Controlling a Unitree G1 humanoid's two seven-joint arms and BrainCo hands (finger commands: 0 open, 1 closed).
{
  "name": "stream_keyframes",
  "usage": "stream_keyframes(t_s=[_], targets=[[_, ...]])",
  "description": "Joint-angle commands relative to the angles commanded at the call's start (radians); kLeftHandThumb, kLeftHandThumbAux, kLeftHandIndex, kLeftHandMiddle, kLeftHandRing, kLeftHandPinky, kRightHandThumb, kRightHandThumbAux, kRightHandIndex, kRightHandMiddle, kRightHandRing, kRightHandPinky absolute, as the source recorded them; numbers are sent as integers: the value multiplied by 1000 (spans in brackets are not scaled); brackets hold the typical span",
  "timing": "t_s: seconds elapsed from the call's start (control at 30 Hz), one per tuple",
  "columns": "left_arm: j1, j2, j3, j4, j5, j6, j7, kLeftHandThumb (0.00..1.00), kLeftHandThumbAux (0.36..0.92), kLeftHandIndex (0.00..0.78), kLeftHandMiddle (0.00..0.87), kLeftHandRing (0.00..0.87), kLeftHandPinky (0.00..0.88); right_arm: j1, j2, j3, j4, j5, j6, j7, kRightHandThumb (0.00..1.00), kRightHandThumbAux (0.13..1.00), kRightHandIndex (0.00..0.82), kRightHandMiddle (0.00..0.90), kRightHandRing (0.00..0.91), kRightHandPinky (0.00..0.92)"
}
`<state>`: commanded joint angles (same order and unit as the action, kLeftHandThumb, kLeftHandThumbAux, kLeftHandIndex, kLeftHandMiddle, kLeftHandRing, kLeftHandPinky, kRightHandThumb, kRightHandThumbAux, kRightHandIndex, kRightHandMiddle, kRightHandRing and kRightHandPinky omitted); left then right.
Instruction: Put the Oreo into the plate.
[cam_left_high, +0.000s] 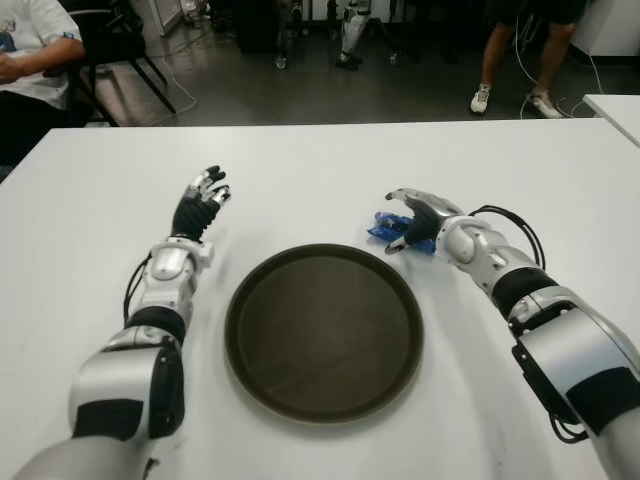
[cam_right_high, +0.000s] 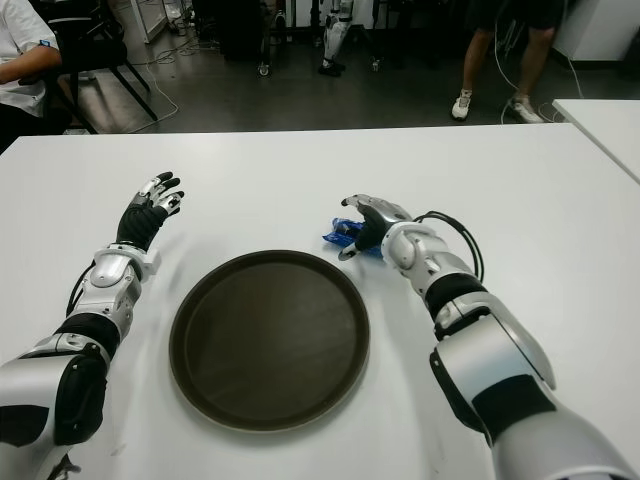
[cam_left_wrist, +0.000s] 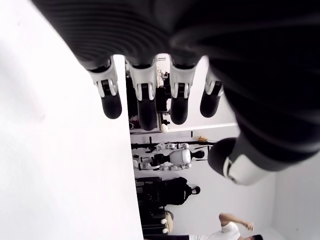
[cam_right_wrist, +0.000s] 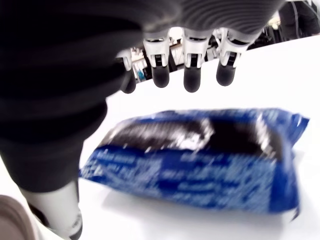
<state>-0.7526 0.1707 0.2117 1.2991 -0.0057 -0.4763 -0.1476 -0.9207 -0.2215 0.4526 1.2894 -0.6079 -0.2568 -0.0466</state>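
A blue Oreo pack lies flat on the white table, just beyond the far right rim of the round dark plate. My right hand hovers over the pack from its right side. In the right wrist view its fingers stretch out above the wrapper without closing on it. The pack's left end sticks out from under the palm. The plate holds nothing. My left hand shows left of the plate, fingers spread and holding nothing.
Beyond the table's far edge a seated person is at the left and a standing person's legs at the right. A chair stands near the seated person. Another white table's corner shows at the far right.
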Motion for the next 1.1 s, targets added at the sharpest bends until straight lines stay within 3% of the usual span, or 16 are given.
stream_keyframes(t_s=[0.57, 1.1], targets=[[-1, 1, -5, 1, 6, -1, 5, 87, 621, 58, 125, 98, 78, -5, -17, -14, 5, 3, 18, -17, 0, 787, 111, 111, 107, 99], [-3, -1, -10, 1, 12, 3, 13, 88, 614, 52, 124, 102, 90, 1, -11, -19, 12, -5, 24, -22, 0, 788, 108, 110, 102, 88]])
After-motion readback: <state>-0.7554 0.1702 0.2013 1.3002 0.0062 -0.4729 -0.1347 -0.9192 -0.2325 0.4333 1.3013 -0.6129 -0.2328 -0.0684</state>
